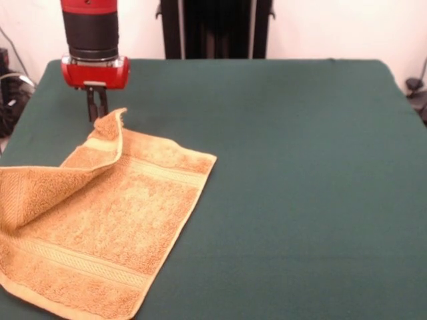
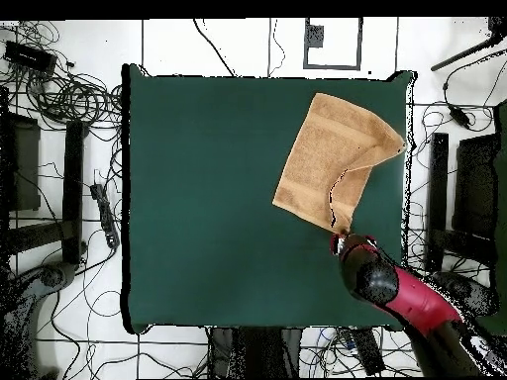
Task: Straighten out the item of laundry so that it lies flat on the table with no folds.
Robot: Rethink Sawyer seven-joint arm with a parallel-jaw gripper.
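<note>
The golden-orange towel (image 1: 113,220) lies at the left side of the dark green table (image 1: 300,187), its near end just short of the table's front edge. Its left edge is folded over onto itself, and one far corner (image 1: 115,120) stands raised off the cloth. My gripper (image 1: 97,115) hangs straight down at that raised corner, with its dark fingers close together and pinching the corner's edge. In the overhead view the towel (image 2: 322,158) lies near the table's (image 2: 218,198) right edge, with the gripper (image 2: 342,237) at its lower tip. No tag shows.
The table's far edge lies well behind the gripper, and its left edge is close beside the towel. A black stand (image 1: 213,27) rises behind the table. Cables and equipment (image 2: 59,89) lie on the floor around the table.
</note>
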